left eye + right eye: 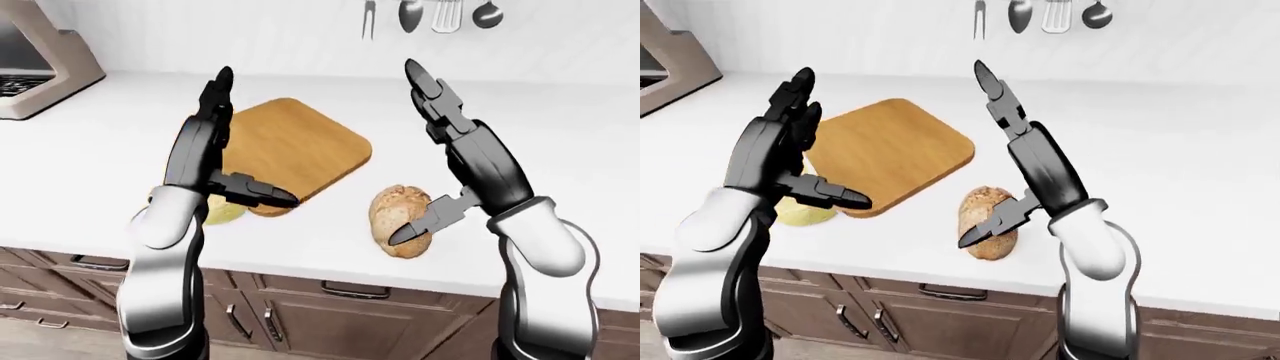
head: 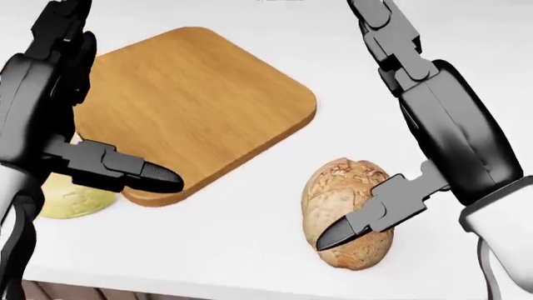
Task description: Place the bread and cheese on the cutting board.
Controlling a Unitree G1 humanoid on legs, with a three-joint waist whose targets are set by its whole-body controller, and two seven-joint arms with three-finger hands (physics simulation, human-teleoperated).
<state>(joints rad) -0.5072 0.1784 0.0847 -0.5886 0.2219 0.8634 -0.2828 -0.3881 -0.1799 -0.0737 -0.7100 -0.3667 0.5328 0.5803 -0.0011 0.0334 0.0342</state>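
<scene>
With both my left hand point(image 2: 79, 134) and right hand point(image 2: 400, 156) spread and empty, I fear closing the right one off-centre would roll the bread point(image 2: 345, 212) beneath its thumb off the counter point(image 2: 467, 56).

Honey-brown wooden cutting board point(image 2: 192, 106), speckled tan bread point(image 2: 345, 200), pale yellow cheese point(image 2: 70, 200), white counter point(image 1: 560, 150)

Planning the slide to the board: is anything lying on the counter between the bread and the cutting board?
Nothing visible: bare white counter separates the bread from the cutting board. The cheese lies off the board's other side.
</scene>
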